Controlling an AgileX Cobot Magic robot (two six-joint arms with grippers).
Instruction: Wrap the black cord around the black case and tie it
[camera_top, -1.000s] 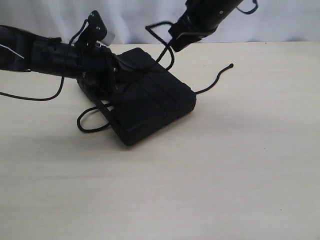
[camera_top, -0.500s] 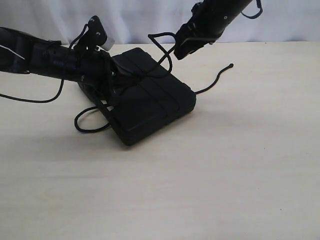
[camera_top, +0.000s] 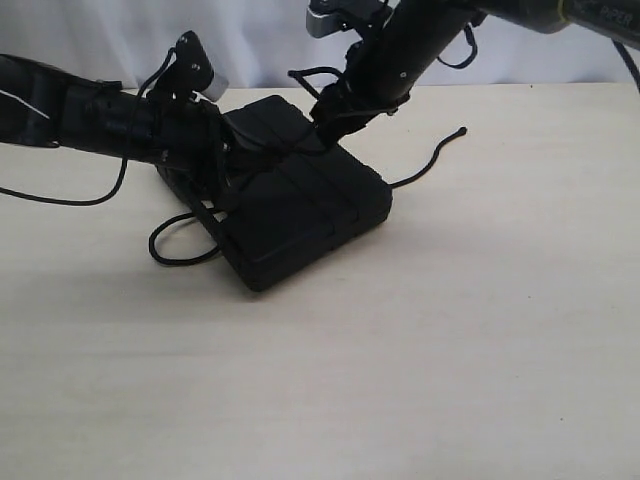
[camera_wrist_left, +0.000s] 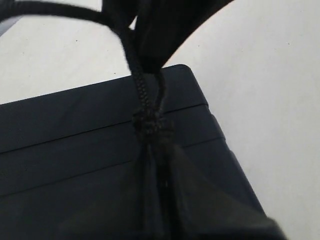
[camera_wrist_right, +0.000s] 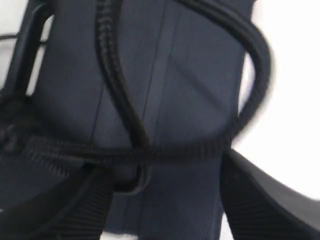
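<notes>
One black case (camera_top: 300, 215), one black cord (camera_wrist_left: 142, 97). Left gripper (camera_wrist_left: 160, 172): fingers clamped on cord just past its knot. Right gripper (camera_wrist_right: 165, 200): fingers apart, cord crossing between them.

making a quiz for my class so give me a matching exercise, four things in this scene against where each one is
Things:
1. black case
2. knobbed tip of the black cord
3. slack cord loop
4. right gripper

Places (exterior view):
A. on the table, left of the case
B. at the case's far end
C. on the table, right of the case
D. mid-table, cord across its lid

Pairs: 1-D, 2-C, 3-A, 4-B
</notes>
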